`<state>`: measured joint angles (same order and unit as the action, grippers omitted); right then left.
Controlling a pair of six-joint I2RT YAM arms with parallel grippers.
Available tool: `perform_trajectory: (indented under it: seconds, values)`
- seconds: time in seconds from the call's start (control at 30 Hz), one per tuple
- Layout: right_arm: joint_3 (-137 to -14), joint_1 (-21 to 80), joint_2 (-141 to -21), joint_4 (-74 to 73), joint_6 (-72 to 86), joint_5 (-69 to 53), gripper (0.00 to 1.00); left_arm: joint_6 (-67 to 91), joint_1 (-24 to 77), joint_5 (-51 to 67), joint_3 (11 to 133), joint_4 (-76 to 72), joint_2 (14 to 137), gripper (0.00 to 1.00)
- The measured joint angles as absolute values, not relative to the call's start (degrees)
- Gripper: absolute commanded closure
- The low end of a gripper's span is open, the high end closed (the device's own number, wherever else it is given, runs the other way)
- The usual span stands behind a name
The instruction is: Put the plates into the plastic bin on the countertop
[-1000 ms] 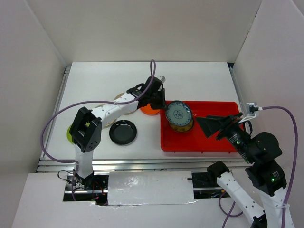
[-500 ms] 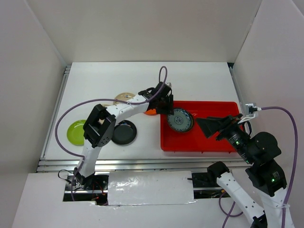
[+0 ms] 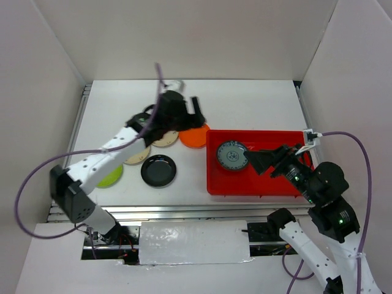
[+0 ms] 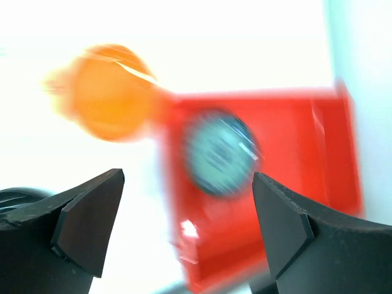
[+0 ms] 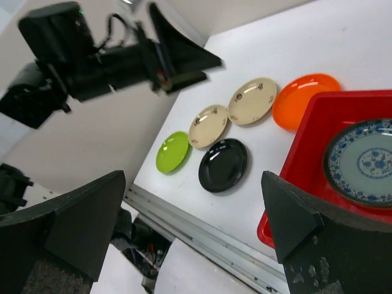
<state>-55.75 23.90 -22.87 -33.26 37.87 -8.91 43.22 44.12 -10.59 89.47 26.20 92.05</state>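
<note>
Near the left edge of the table (image 3: 257, 104) lies the lime green plate (image 5: 172, 152). Next come a beige plate (image 5: 208, 125), the black plate (image 5: 223, 164), a second beige plate (image 5: 252, 101) and the orange plate (image 5: 306, 101). All five rest on the bare table, so I judge the task barely begun. The left gripper (image 4: 187, 177) hangs above them, jaws wide and empty. Toward the right edge, the plastic bin (image 3: 257, 138) holds only the grey-blue plate (image 3: 232, 155), flat at its left end. Over the bin, the right gripper (image 5: 193, 177) is also wide and empty.
</note>
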Motion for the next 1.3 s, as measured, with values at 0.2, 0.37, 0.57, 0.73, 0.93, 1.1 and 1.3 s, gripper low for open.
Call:
perform_trajectory:
  seconds: [0.2, 0.37, 0.57, 0.73, 0.93, 1.1, 1.3]
  values:
    - [-51.1, 23.9, -27.2, -28.8, 37.8, -12.8, 0.0, 49.3, 16.4, -17.1, 71.4, 29.0, 77.6, 0.01]
    - [-48.0, 23.9, -33.5, -24.1, 37.6, -17.4, 0.0, 51.5, -2.8, -18.0, 57.7, 36.1, 70.7, 0.01]
    - [-45.5, 23.9, -38.7, -18.5, 37.6, -23.1, 0.0, 51.2, -18.1, -17.6, 51.5, 40.7, 56.2, 0.01]
    - [-44.1, 23.9, -39.0, -15.9, 37.6, -25.6, 0.0, 49.1, -25.9, -14.3, 50.9, 40.5, 53.8, 0.01]
    - [-43.6, 23.9, -38.7, -14.4, 36.3, -28.6, 0.0, 47.8, -32.9, -7.7, 42.6, 39.3, 56.8, 0.01]
    - [-43.2, 23.9, -38.0, -13.8, 35.1, -29.9, 0.0, 48.0, -33.3, -4.1, 38.8, 40.6, 50.5, 0.01]
    - [-40.4, 23.9, -37.7, -12.6, 34.7, -32.0, 0.0, 48.3, -32.9, -3.0, 38.3, 39.9, 50.2, 0.01]
